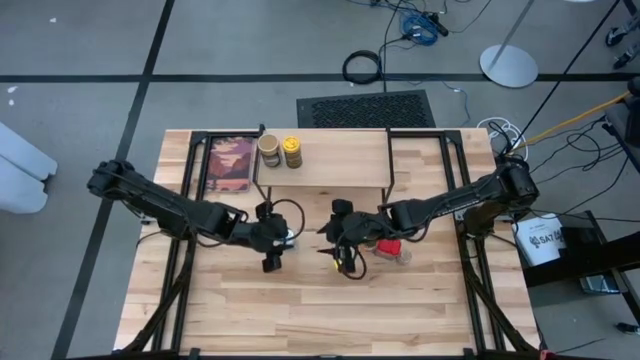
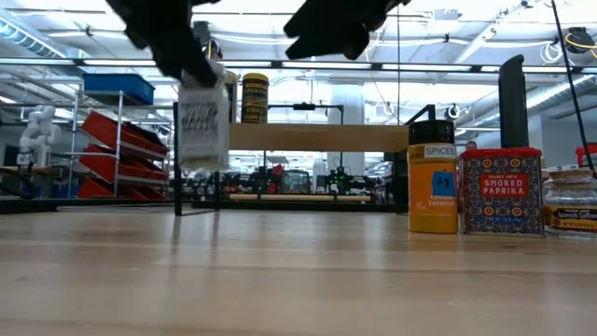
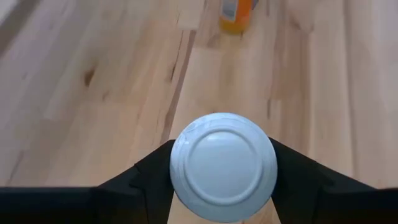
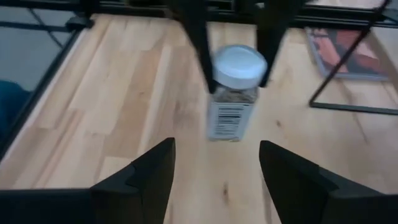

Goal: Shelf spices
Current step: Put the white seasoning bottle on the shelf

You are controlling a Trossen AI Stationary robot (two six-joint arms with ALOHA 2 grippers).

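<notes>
From above, the wooden counter [image 1: 330, 300] carries the shelf [image 1: 345, 160] with two spices already on it. Low down, the white-lidded jar [image 2: 202, 121] hangs lifted (probably shelf-bound). The left claw [image 3: 221, 180] clamps its lid; the right claw [image 4: 214, 168] gapes empty.

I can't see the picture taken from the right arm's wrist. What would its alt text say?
A white-lidded spice jar hangs above a wooden table, pinched at the lid between the left gripper's dark fingers. The right gripper's own fingers stand apart and empty in the foreground, and a reddish framed picture lies behind.
</notes>
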